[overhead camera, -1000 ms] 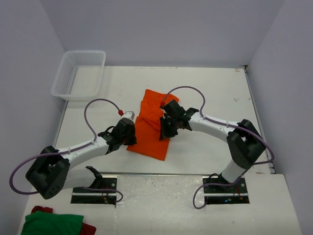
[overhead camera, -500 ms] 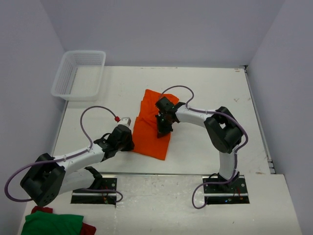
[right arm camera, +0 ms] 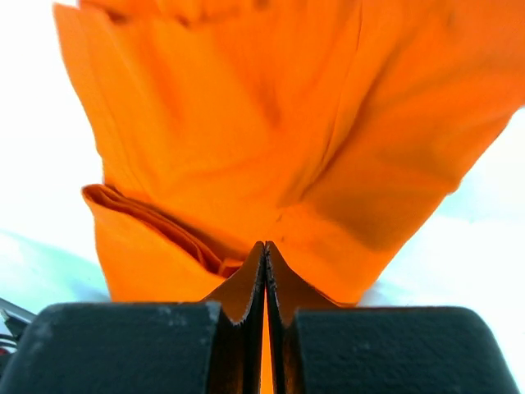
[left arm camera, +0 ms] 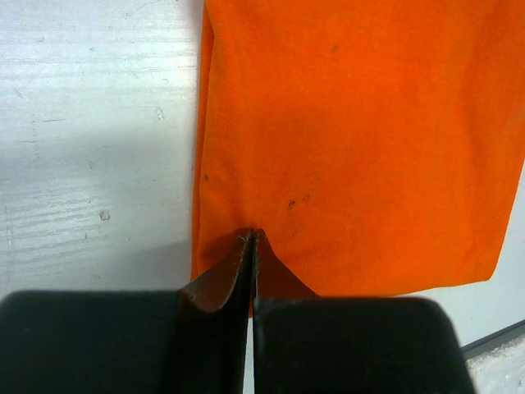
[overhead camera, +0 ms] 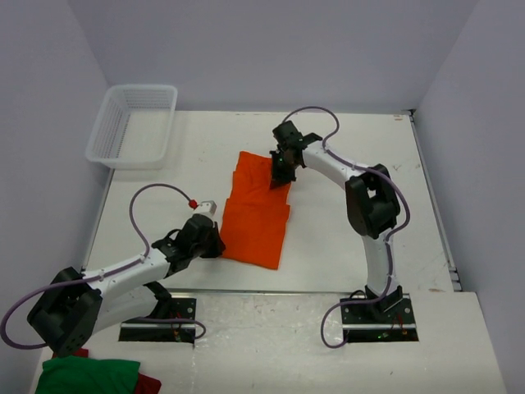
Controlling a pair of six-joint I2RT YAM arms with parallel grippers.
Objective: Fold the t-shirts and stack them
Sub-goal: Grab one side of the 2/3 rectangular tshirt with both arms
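Note:
One bright orange t-shirt (overhead camera: 256,217) lies folded into a long strip in the middle of the table. My left gripper (overhead camera: 217,245) is shut at its near left corner. In the left wrist view the closed tips (left arm camera: 253,235) sit on the shirt's (left arm camera: 353,139) near edge, where the fabric lies flat. My right gripper (overhead camera: 280,174) is shut on the far right end of the shirt. In the right wrist view, orange fabric (right arm camera: 271,123) shows between the closed jaws (right arm camera: 265,245) and hangs bunched in folds ahead of them.
A white mesh basket (overhead camera: 139,87) stands at the far left corner of the table. A green cloth (overhead camera: 86,376) and a red one (overhead camera: 70,353) lie on the near ledge at the bottom left. Grey walls enclose the table.
My right gripper moved from the middle of the shirt to its far end, drawing fabric with it. My left gripper drew back toward its base. The shirt now lies flatter.

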